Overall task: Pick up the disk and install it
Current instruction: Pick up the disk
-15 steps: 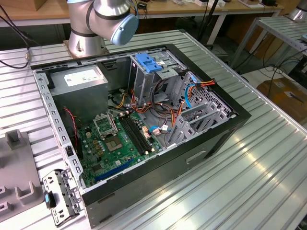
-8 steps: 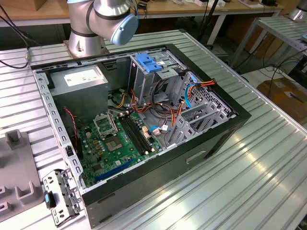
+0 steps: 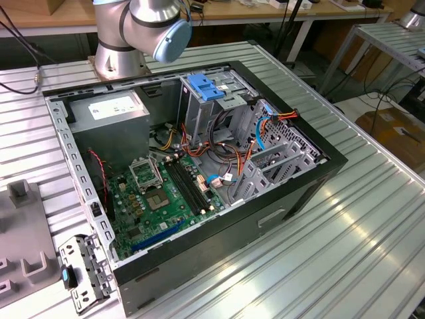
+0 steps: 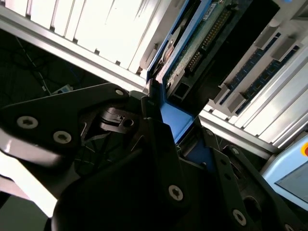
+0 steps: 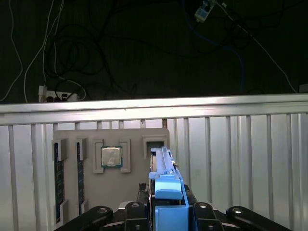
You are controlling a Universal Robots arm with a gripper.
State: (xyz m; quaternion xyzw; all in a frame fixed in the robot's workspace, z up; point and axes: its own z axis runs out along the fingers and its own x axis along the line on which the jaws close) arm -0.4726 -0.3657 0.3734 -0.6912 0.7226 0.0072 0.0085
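Disk, gripped edge-on by the end effector, is partly hidden.

An open computer case sits on the ribbed counter, green motherboard inside, grey power supply at its far end. A grey tray carries a processor chip.

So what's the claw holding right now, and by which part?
The flat silver-grey metal disk with blue plastic rails, gripped edge-on by the claw at its blue plastic end.

Robotics lab, ribbed aluminium table, opened computer case, wooden workbench behind.
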